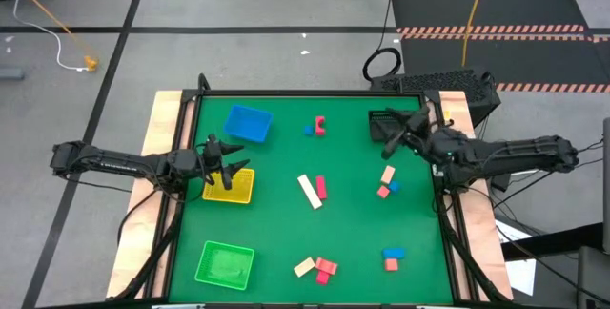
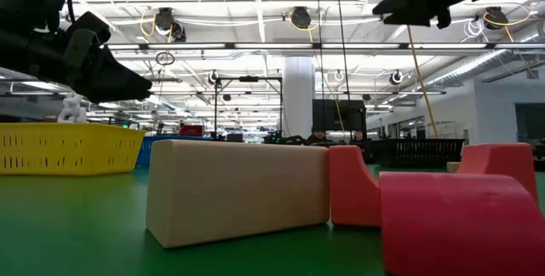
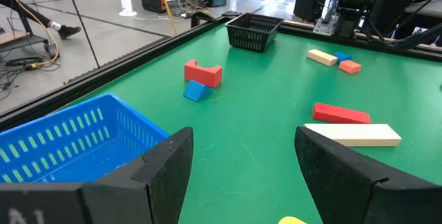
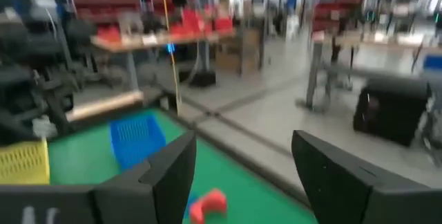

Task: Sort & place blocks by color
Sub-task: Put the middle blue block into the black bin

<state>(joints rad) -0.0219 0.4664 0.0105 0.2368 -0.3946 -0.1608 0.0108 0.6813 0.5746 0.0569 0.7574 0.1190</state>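
Both claws spread and empty; low-view blocks [image 2: 238, 189] cropped, yellow tray [image 1: 229, 186] partly hidden

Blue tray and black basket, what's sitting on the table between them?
In the high view, a red block and a small blue block lie touching between the blue tray and the black basket.

From overhead we looked straight down on the whole green tabletop [image 1: 286, 223]. Our low camera sat at surface height, very near a tan block [image 2: 238, 189], facing level into the room. The left wrist camera looked across the tabletop toward the black mesh basket [image 3: 254, 30]; the right wrist camera pointed outward over the edge. Both wrist views shared the blue tray [image 3: 62, 137] with the overhead one.
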